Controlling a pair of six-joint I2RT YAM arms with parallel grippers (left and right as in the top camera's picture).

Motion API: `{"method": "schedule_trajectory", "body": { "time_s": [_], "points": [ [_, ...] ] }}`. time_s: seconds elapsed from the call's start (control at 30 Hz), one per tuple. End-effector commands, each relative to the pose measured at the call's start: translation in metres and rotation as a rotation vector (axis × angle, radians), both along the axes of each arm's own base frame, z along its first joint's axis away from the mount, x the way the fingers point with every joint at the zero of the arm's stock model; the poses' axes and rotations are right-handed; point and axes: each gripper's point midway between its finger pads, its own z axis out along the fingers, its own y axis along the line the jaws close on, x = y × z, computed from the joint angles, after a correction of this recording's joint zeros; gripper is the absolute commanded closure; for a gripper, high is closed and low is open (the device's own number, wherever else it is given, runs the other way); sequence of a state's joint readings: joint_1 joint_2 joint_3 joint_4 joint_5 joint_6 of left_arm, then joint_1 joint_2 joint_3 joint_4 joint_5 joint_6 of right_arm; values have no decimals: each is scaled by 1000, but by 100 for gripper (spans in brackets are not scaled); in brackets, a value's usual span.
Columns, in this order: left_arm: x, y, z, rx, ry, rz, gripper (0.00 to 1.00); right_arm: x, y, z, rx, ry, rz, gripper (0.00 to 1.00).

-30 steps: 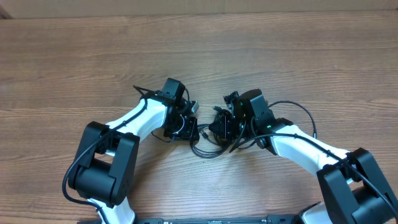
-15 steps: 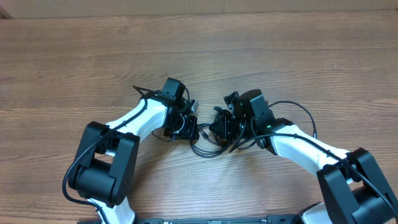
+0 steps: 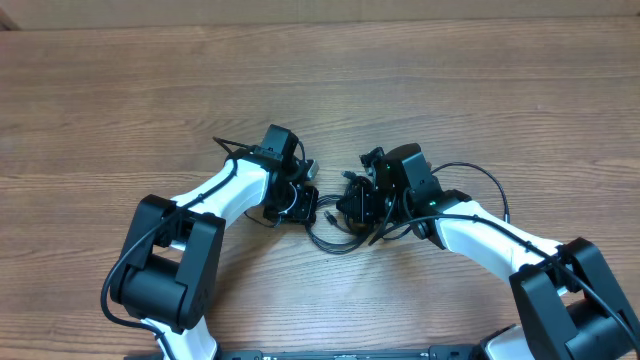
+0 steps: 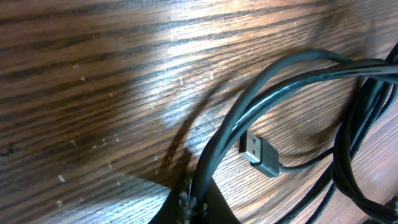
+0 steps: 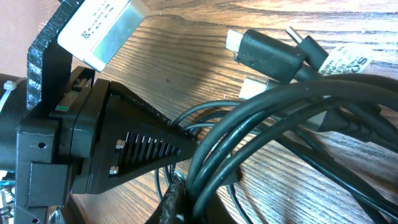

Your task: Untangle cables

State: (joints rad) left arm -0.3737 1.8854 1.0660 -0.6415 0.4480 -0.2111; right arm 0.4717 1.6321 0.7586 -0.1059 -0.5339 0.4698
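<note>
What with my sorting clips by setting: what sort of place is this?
Likely a robotics lab workbench: a left arm and right arm mounted at a wood-grain table, with tangled black cables between them.

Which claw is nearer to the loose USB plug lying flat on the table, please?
Left, probably. The left claw pinches the cables right beside the USB plug; the right claw grips them slightly farther off.

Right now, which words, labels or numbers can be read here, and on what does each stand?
White label, top left of the right wrist view: small print, too blurred to read.
White tag among the cables: a few dark letters, cut off, unreadable.
Overhead and left wrist views: no text.
</note>
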Motion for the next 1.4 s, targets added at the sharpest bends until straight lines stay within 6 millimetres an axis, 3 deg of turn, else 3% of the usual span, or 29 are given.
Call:
{"method": "schedule_trajectory", "body": {
  "time_s": [0.0, 1.37],
  "points": [
    [-7, 6, -15, 49, 25, 0, 96, -2, -4, -7, -19, 4, -5, 96],
    [-3, 11, -18, 83, 13, 26, 96, 0, -7, -10, -39, 2, -18, 96]
  ]
}}
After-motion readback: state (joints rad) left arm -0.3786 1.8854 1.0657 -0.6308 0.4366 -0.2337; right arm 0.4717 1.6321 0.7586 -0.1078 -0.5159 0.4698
